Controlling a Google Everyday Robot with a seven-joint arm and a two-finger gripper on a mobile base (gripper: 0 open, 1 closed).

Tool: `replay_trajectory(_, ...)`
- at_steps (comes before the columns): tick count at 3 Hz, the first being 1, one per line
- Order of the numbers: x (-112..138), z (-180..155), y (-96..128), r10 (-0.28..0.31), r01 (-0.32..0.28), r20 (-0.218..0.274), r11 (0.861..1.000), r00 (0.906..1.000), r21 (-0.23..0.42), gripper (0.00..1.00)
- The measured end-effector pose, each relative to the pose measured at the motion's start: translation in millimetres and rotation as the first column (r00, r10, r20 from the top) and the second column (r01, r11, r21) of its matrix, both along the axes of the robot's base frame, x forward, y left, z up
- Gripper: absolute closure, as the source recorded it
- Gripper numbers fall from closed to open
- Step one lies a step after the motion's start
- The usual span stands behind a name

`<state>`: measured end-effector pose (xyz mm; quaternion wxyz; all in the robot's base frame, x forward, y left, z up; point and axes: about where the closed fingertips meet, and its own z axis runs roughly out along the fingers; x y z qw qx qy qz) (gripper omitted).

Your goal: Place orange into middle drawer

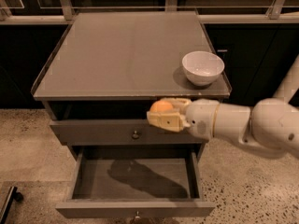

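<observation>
At frame centre, the end effector (163,115) clamps the orange (161,106) before the closed upper drawer (103,132), above the open middle drawer (93,174). Released this high, the fruit could bounce out; descending, the arm may clip the drawer's right wall.

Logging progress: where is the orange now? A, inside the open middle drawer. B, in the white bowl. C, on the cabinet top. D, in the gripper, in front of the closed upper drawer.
D: the gripper holds the orange between its jaws, before the upper drawer, above the open middle drawer.
</observation>
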<state>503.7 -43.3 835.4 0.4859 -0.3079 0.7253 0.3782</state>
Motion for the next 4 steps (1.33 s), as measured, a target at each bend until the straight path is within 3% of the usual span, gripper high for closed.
replay_trajectory(1, -29, -69, 16, 0.045, -0.031, -0.103, 0.991, 0.9937, 0.129, 1.00)
replay_trajectory(2, -51, -130, 30, 0.102, -0.049, -0.201, 0.966, 0.9743, 0.253, 1.00)
replay_trajectory(3, -51, -130, 30, 0.102, -0.049, -0.201, 0.966, 0.9743, 0.253, 1.00)
replay_trajectory(4, -42, -165, 36, 0.095, -0.027, -0.270, 0.969, 0.9581, 0.244, 1.00)
